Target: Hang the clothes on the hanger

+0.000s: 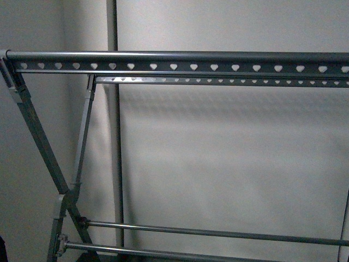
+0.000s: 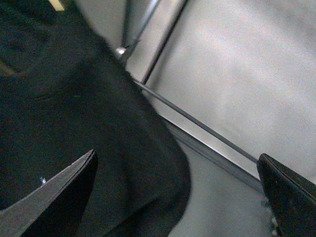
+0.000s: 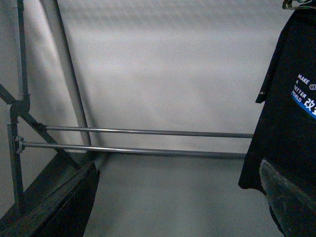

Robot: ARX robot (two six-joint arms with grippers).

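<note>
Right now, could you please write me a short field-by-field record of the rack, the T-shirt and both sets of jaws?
rack: grey metal, rails punched with heart-shaped holes; nothing hangs on it in the front view
T-shirt: black, print reading "MAKE", hanging loose and covering one end of the lower bars
left jaws: wide apart; black fabric close in front, contact unclear
right jaws: wide apart, nothing between them
arms in front view: none

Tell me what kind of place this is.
Likely an indoor laundry-drying spot: a grey metal clothes rack stands before a bare white wall, with a black printed T-shirt hanging nearby.
</note>
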